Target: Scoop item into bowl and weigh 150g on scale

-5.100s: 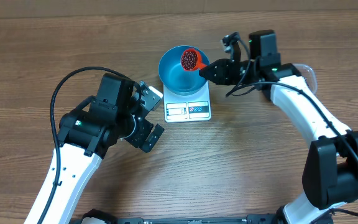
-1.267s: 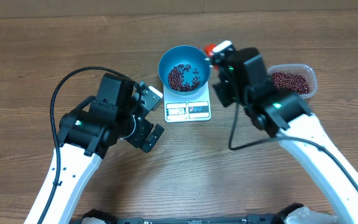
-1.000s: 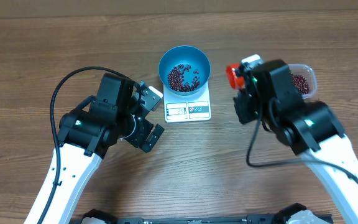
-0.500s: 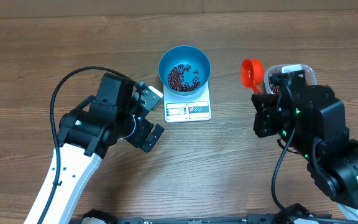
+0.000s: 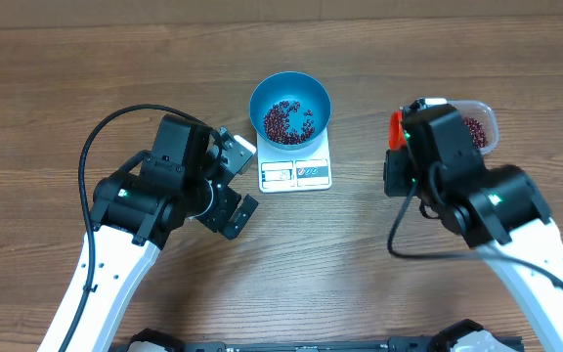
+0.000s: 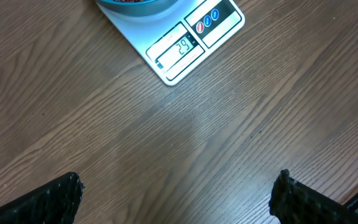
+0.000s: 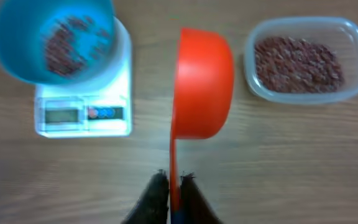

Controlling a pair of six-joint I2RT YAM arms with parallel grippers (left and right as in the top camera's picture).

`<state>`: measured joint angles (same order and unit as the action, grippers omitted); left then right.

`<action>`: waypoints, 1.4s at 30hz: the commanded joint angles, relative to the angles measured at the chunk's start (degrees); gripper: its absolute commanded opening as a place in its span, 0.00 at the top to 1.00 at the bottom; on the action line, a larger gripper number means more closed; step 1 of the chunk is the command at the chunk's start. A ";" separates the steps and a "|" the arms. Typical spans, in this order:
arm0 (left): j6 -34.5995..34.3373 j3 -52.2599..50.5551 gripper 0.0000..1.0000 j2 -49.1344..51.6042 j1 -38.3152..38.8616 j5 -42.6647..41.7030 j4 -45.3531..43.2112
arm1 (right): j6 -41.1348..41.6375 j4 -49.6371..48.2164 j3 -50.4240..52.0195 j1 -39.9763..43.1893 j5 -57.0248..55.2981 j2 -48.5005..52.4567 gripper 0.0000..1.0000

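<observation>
The blue bowl [image 5: 290, 93] stands on the white scale [image 5: 295, 173] with a thin layer of dark red-brown beans [image 5: 285, 121] in it. More beans [image 7: 297, 56] fill a clear tub [image 5: 485, 110] to the right. My right gripper [image 7: 174, 182] is shut on the thin handle of an orange scoop [image 7: 202, 81], which is turned on edge above the bare wood between scale and tub; no beans show on it. In the overhead view only a sliver of the scoop [image 5: 395, 130] shows beside the right arm. My left gripper [image 6: 176, 196] hangs open over the wood, left of the scale [image 6: 191, 43].
The left arm's black cable [image 5: 106, 132] loops over the table on the left. The tub [image 7: 347, 37] lies close to the right arm's wrist. The scale's display [image 6: 180, 48] faces the front edge of the table.
The right arm has carried the scoop away from the bowl, rightwards, to beside the tub. The scoop has turned on edge. The left arm has not moved.
</observation>
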<state>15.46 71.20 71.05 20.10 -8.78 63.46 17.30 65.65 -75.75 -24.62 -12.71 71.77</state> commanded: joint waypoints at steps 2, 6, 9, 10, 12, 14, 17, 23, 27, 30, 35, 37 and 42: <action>1.27 1.29 0.00 0.11 -0.22 -0.07 -0.04 | 0.94 3.45 -5.49 3.85 -2.62 4.83 0.96; 1.27 1.29 0.00 0.11 -0.22 -0.07 -0.04 | 0.85 8.28 -12.46 8.39 -1.75 9.60 0.96; 1.27 1.29 0.01 0.11 -0.22 -0.07 -0.04 | 0.04 10.38 -17.53 12.24 0.79 12.96 0.96; 1.27 1.29 0.00 0.11 -0.22 -0.07 -0.04 | -0.85 11.06 -19.37 13.94 2.27 14.32 0.96; 1.27 1.29 0.00 0.11 -0.22 -0.07 -0.04 | -2.19 11.72 -21.33 16.24 4.15 16.00 0.96; 1.27 1.29 0.00 0.11 -0.22 -0.07 -0.04 | -3.04 12.39 -22.82 18.43 5.09 17.51 0.96; 1.27 1.29 0.00 0.11 -0.22 -0.07 -0.04 | -4.33 13.38 -24.28 21.49 5.07 19.30 0.96; 1.27 1.29 0.00 0.11 -0.22 -0.07 -0.04 | -6.27 17.03 -28.55 25.46 5.11 21.79 0.96; 1.27 1.29 0.00 0.11 -0.22 -0.07 -0.04 | -6.27 18.95 -34.34 26.91 5.11 24.50 0.96; 1.27 1.29 0.00 0.11 -0.22 -0.07 -0.04 | -6.32 19.78 -40.09 26.95 5.33 27.56 0.96; 1.27 1.29 0.00 0.11 -0.22 -0.07 -0.04 | -7.43 20.96 -45.53 26.95 5.51 33.00 0.96; 1.27 1.29 0.00 0.11 -0.22 -0.04 -0.04 | -8.35 22.77 -45.51 26.95 5.51 35.01 0.96; 1.27 1.29 0.00 0.11 -0.22 -0.07 -0.04 | -11.96 28.63 -45.40 26.95 5.33 39.47 0.96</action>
<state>15.46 71.20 71.05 20.10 -8.80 63.46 8.71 91.98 -120.20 2.26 -7.57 108.84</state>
